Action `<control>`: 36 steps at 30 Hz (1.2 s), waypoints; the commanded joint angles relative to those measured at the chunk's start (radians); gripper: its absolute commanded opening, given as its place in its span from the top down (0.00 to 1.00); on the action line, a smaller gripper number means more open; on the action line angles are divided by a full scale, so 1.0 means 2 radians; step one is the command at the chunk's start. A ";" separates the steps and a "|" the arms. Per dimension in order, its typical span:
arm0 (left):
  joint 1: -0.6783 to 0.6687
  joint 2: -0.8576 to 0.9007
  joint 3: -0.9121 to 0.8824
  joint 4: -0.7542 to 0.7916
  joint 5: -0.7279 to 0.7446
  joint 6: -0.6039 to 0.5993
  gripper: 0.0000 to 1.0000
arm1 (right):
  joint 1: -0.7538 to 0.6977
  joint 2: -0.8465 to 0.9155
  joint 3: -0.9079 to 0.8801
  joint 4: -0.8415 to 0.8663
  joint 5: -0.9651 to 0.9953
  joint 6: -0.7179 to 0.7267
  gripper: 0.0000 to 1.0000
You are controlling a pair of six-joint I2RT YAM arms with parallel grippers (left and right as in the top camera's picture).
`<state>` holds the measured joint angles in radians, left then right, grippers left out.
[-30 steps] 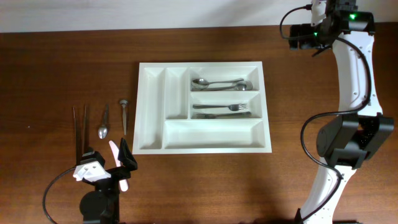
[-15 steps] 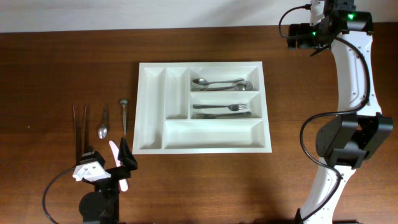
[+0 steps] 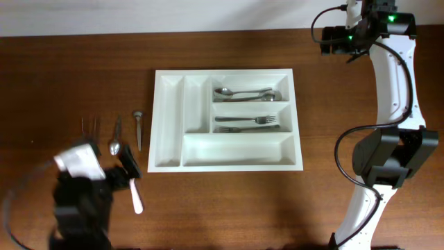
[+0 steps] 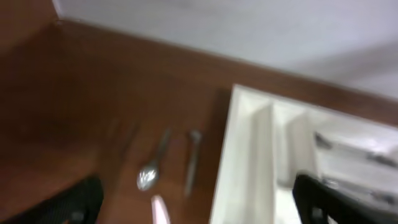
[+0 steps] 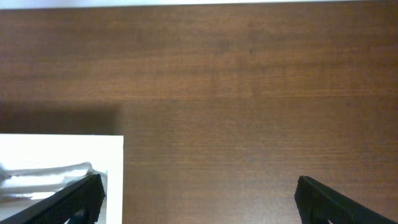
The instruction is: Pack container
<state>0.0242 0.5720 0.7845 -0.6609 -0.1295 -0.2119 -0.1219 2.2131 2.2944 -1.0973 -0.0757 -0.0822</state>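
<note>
The white cutlery tray (image 3: 168,121) lies mid-table. Spoons (image 3: 246,92) lie in its upper right compartment and forks (image 3: 250,122) in the one below. Left of the tray lie thin sticks (image 3: 87,126), a spoon (image 3: 115,140) and a slim metal utensil (image 3: 138,129); a pink-and-white utensil (image 3: 135,195) lies nearer the front. My left gripper (image 3: 128,170) is blurred, open and empty, over the front left table; its wrist view (image 4: 198,206) shows the tray (image 4: 245,162), the spoon (image 4: 149,176) and the pink utensil (image 4: 160,211). My right gripper (image 3: 326,40) is open and empty, high beyond the tray's far right corner (image 5: 62,149).
The right arm's base (image 3: 388,160) stands at the right of the table. The left arm's body (image 3: 80,201) covers the front left corner. Bare wood fills most of the right wrist view (image 5: 249,93).
The left arm has swung up and to the left, now blurred with motion. The pink-and-white utensil lies more exposed. The right arm and the tray have not moved.
</note>
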 commanded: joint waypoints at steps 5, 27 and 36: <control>0.002 0.272 0.251 -0.137 -0.053 0.107 0.01 | 0.002 -0.012 0.009 0.001 -0.001 0.003 0.01; 0.005 0.594 0.292 -0.097 -0.006 0.084 0.03 | 0.002 -0.012 0.009 0.001 -0.001 0.003 0.01; 0.015 0.645 0.292 -0.065 0.001 0.080 0.16 | 0.002 -0.012 0.009 0.001 -0.001 0.003 0.01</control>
<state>0.0338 1.8458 1.3525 -0.8009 -0.1417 -0.0463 -0.1219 2.2131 2.2944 -1.0962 -0.0757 -0.0830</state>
